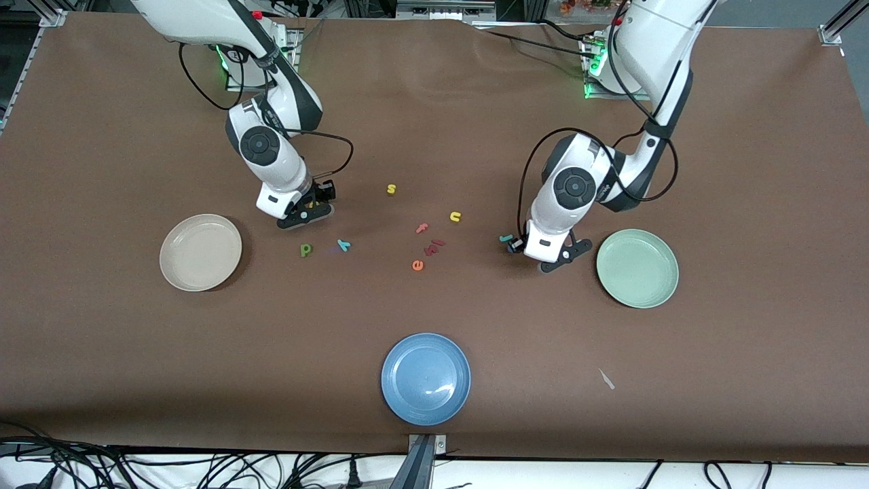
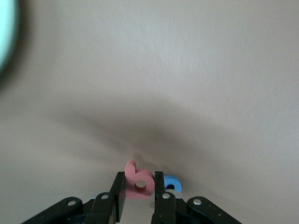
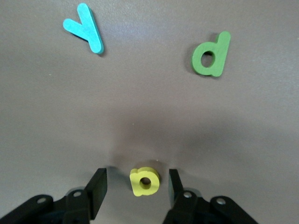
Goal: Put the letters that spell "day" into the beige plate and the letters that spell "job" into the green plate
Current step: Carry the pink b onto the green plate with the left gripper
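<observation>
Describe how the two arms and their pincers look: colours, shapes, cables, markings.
Both arms have glossy white shells with dark grey joint bands and a round black cap on the wrist. Thin black cables loop loosely off each forearm. Green lights glow at both bases, and a small red spot shows near each arm's top. The left pincer and the right pincer are matt black, with flat, slim fingers and silver screw heads on their knuckles.
</observation>
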